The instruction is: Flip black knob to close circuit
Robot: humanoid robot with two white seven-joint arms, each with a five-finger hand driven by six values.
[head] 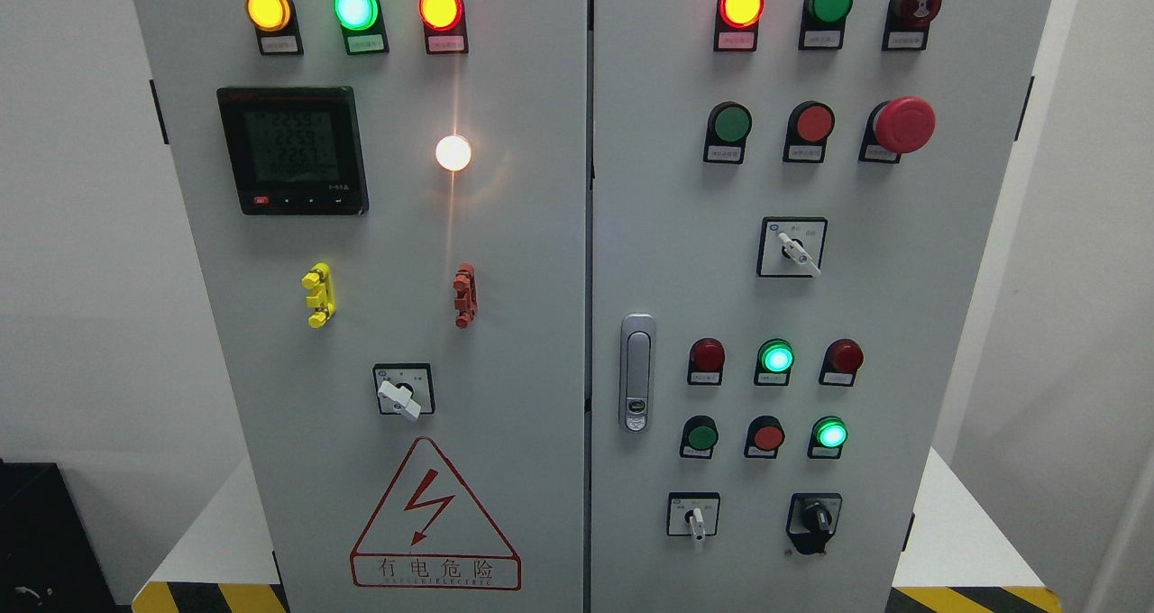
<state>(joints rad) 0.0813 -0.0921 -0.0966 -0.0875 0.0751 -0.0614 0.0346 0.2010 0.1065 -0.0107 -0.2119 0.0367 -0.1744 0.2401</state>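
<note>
Neither robot hand shows in the head view, so the state of their fingers cannot be told. The black knob sits at the lower right of the grey cabinet's right door, its handle hard to read against its black plate. Just left of it is a white-handled selector switch. Above glow two green indicator lamps. The labels under the lamps are too small to read. The warning triangle on the left door is complete.
</note>
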